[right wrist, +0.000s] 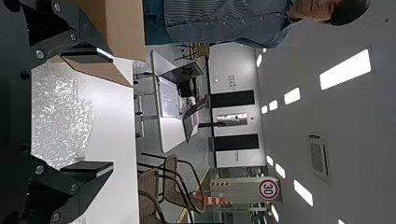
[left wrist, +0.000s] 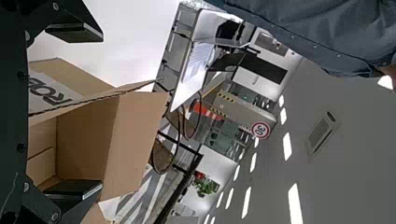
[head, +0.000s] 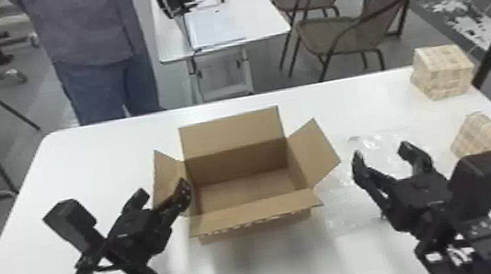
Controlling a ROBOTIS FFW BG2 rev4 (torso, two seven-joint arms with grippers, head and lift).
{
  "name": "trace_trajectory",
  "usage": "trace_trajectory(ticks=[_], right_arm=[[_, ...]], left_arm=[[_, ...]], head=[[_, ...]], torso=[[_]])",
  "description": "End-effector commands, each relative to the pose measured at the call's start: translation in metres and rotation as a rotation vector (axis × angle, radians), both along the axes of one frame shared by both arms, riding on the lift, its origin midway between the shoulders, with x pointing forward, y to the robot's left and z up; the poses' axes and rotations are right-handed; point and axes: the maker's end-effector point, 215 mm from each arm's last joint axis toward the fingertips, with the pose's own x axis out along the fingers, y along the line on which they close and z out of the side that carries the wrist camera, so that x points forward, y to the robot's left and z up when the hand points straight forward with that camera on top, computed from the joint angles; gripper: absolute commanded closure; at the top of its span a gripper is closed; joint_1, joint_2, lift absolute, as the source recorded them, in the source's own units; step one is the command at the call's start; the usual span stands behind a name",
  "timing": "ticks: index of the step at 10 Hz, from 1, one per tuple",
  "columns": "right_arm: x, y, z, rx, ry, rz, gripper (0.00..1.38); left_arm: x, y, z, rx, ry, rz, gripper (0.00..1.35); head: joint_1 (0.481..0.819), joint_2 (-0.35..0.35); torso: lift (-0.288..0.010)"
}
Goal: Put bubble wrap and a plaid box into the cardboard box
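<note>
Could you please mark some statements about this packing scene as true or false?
1. The cardboard box stands open and empty. True.
2. The bubble wrap is inside the cardboard box. False: it lies on the white table, to the box's right.
3. The farther plaid box and the nearer plaid box are both towards the table's right edge. True.
4. The right gripper is clamped on a plaid box. False: its fingers are apart, holding nothing.
</note>
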Motion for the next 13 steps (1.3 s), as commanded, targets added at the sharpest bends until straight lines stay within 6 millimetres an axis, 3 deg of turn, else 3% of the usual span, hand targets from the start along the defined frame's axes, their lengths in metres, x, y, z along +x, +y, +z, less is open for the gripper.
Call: trace_trajectory(ticks=[1, 2, 3, 13], right_arm=[[0.0, 0.001, 0.0, 0.001, 0.0, 0.002, 0.45], [0.0, 0.002, -0.001, 0.0, 0.002, 0.004, 0.45], [0.0, 0.002, -0.001, 0.003, 0.002, 0.006, 0.45], [0.001, 0.003, -0.004, 0.008, 0.005, 0.01, 0.45]], left_arm=[[0.005, -0.001, -0.001, 0.01, 0.006, -0.014, 0.34], [0.006, -0.001, -0.002, 0.021, 0.009, -0.019, 0.87], [0.005, 0.002, -0.003, 0.032, 0.01, -0.013, 1.23], [0.01, 0.008, 0.014, 0.04, -0.039, 0.012, 1.22]], head=[[0.695, 0.02], [0.695, 0.019], [0.695, 0.019], [0.695, 0.027]], torso=[[-0.107], [-0.107], [-0.107], [-0.107]])
